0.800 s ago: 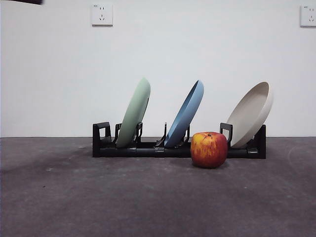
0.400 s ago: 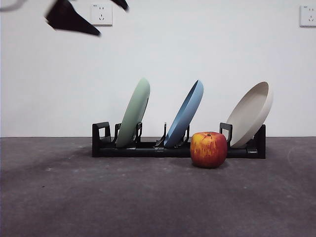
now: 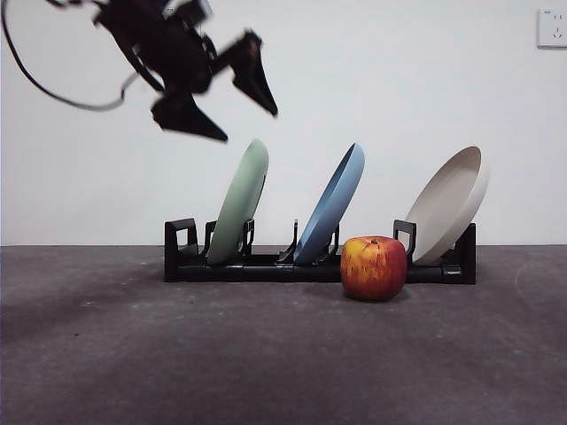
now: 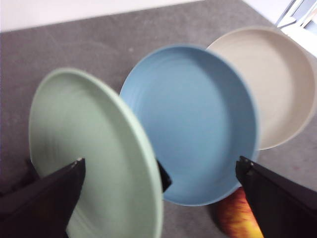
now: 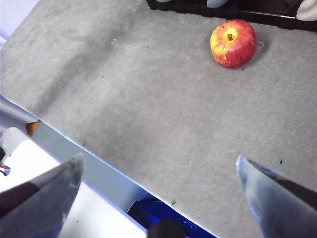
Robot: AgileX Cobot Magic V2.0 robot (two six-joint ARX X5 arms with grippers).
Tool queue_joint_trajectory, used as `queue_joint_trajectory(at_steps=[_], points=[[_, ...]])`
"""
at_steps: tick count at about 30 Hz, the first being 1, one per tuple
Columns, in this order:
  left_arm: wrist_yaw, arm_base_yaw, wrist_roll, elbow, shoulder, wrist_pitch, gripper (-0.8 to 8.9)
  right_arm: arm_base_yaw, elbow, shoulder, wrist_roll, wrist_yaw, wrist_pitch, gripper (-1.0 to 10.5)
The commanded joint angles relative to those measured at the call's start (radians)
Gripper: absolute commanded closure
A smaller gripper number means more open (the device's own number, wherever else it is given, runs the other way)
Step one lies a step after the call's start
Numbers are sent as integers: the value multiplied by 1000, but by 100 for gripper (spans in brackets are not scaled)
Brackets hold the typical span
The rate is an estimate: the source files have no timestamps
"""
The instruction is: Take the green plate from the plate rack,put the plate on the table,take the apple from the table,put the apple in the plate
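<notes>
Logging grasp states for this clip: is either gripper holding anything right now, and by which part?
Nothing is held. The left gripper hangs open above the green plate, apart from its rim; the right gripper is open over bare table.

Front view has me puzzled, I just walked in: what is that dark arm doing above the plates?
The left gripper hangs open above the green plate, not touching it. That plate leans in the rack beside a blue plate and a beige plate. The apple sits on the table in front of the rack. The right gripper waits open over the table's near edge, holding nothing.
</notes>
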Motion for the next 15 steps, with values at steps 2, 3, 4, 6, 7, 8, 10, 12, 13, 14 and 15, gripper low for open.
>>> queue_joint_trajectory(at_steps=[2,3,4,6,7,8,10,12,13,14,15], points=[[-34,-15,10,0,72,27,284,2,3,0,6,2,11,289],[-40,-18,10,0,85,29,284,2,3,0,6,2,11,289],[-41,-20,11,0,98,29,284,2,3,0,6,2,12,288],[-41,-26,11,0,118,29,284,2,3,0,6,2,12,289],[-42,-28,11,0,125,29,284,2,3,0,6,2,12,289],[-42,-29,11,0,130,29,285,2,3,0,6,2,12,289],[-42,-32,11,0,134,27,317,2,3,0,6,2,12,289],[-40,-35,11,0,134,27,436,2,3,0,6,2,12,289],[-39,-35,10,0,134,28,510,2,3,0,6,2,12,289],[-38,-35,10,0,134,28,560,2,3,0,6,2,12,289],[-36,-35,7,0,134,27,610,2,3,0,6,2,12,289]])
